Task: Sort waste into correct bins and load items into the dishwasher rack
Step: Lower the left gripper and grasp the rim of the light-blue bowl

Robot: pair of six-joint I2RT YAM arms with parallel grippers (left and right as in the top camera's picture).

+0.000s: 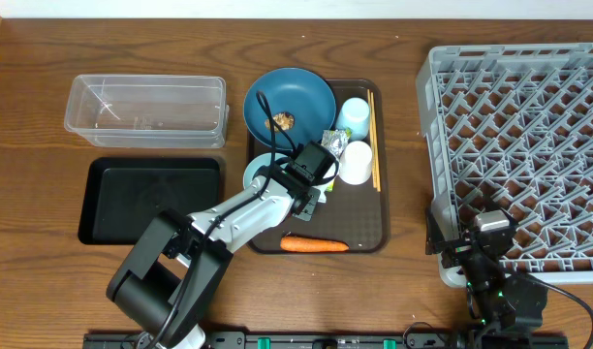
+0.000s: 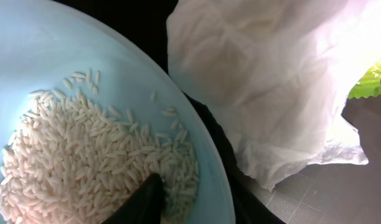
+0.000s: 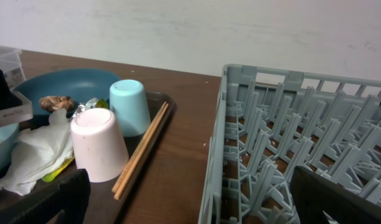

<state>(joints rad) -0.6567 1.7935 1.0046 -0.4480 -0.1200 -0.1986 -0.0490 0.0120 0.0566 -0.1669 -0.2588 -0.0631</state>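
- Finding the small bowl point(image 2: 66, 37), pale blue, on the near-left part of the brown tray point(image 1: 369, 233), with loose white rice point(image 2: 84, 162) heaped inside.
- Seeing the left tool point(image 1: 292, 177) right over that bowl's rim on the side toward the tray's middle, one dark finger point(image 2: 144, 199) down inside and touching the rice.
- Finding that tool slightly open, but cannot tell whether it pinches the rim, with the second finger out of sight.
- Noting a crumpled white napkin point(image 2: 271, 81) just beside the bowl, toward the tray's middle, and a sliver of yellow-green wrapper point(image 2: 372, 84) showing beyond it.
- Placing the big dark blue bowl point(image 1: 301, 92) at the tray's far-left corner, behind the small one, with a brown food lump point(image 1: 283, 120) inside.
- Spotting a light blue cup point(image 1: 355, 116) and a white cup point(image 1: 355, 162), mouths down and close together, on the tray's right half.
- Spotting wooden chopsticks point(image 1: 374, 141) laid along the tray's right edge, just beside both cups.
- Marking an orange carrot point(image 1: 314, 244) lying lengthwise at the tray's near edge.
- Moving left across the desk point(image 1: 45, 39): a clear tub point(image 1: 146, 79) at the back and a shallow black tray point(image 1: 151, 199) in front of it, both apart from the brown tray.
- Moving right: the grey rack point(image 1: 524, 126), apart from the brown tray.
- Ending at the right tool point(image 1: 471, 242) by the rack's near-left corner, fingers point(image 3: 44, 199) spread wide with nothing gripped.
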